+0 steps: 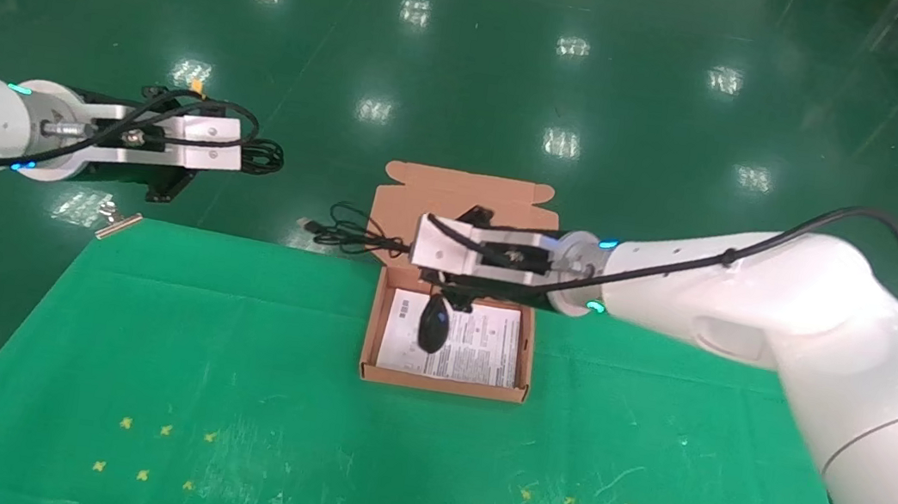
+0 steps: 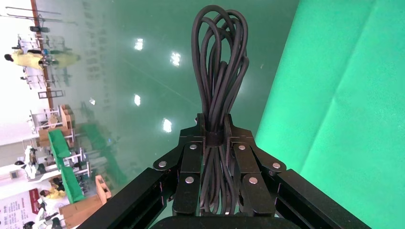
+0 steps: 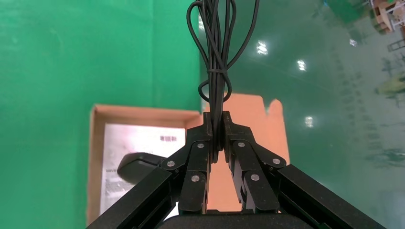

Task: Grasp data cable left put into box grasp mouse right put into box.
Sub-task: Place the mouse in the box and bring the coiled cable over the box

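The left gripper is closed on the data cable, far left, beyond the table. The right gripper pinches the mouse cord over the box; the mouse hangs inside the box, just above the white sheet.

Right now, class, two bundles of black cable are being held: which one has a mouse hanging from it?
The thin cord pinched by the right gripper: the mouse dangles over the box. The left gripper's data cable is thicker, mouse-free.
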Robot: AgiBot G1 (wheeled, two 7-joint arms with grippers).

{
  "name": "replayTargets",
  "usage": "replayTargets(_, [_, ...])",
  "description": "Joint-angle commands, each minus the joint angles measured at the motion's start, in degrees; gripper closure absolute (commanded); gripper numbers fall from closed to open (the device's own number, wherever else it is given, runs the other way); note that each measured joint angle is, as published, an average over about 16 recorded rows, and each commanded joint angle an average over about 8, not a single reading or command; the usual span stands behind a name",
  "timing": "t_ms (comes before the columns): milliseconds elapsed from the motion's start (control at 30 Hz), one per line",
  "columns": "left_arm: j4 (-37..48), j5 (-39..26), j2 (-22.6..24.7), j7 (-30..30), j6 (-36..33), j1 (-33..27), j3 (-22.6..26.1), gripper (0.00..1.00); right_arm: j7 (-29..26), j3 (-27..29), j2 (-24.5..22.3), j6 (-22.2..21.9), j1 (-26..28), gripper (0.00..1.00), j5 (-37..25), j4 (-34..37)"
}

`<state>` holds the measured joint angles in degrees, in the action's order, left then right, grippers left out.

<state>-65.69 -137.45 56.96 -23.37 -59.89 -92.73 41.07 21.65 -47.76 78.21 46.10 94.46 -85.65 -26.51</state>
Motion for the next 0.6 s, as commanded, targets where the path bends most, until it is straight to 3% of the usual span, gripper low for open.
replayTargets(33, [-0.2,-0.1,0.0,-0.1,-0.1,0.1,0.0,1.0,-0.4,-0.9,0.1,-0.3,-0.6,1.0,1.3,-0.6])
replayTargets(433, [-0.4,-0.2,-0.1,-0.3,-0.1,0.1,0.0,1.0,-5.4,-6.0,-0.1,-5.3,-3.3,1.0,6.8,4.5])
replayTargets(467, [-0.4,-0.2,-0.1,-0.3,-0.1,0.1,0.0,1.0,-5.7,-6.4,-0.1,-5.3,-3.3,0.95,7.0,5.0])
replayTargets(600, [-0.4,-0.2,-0.1,-0.3,-0.1,0.1,0.0,1.0,-6.6,-7.9,-0.1,-4.9,-3.2,0.45,7.3,6.6])
